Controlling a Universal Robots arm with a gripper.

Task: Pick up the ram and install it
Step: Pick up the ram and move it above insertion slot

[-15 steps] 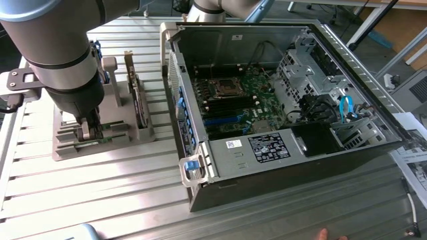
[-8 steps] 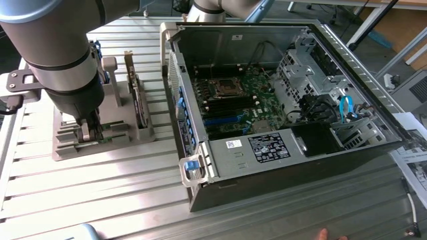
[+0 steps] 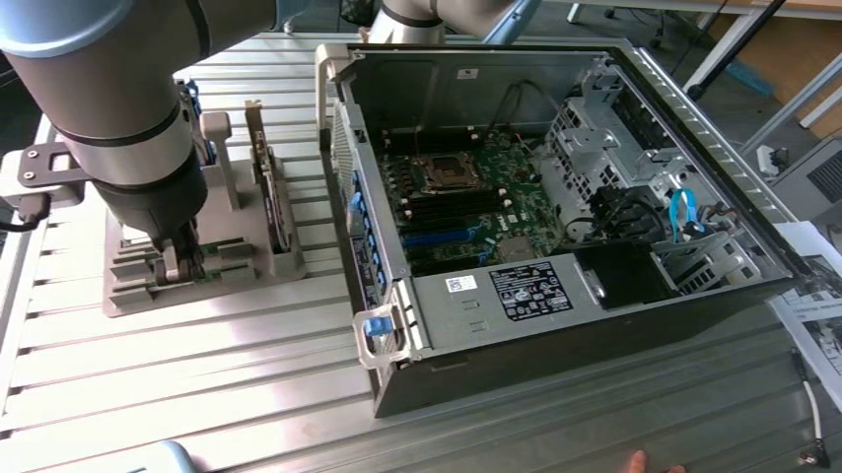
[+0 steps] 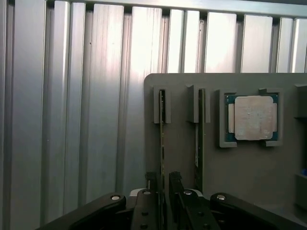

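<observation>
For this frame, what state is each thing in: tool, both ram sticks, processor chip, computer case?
Tool: open, straddling one ram stick.
Ram stick at the tool: upright on edge in its slot of the holder, not gripped.
Other ram stick: upright on edge in the neighbouring slot.
Processor chip: lying flat in its holder pocket.
Computer case: side open, board exposed.

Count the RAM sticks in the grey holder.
2. One ram stands inside the open gripper; the other ram stands in the neighbouring slot, nearer the processor. Others may be hidden.
</observation>
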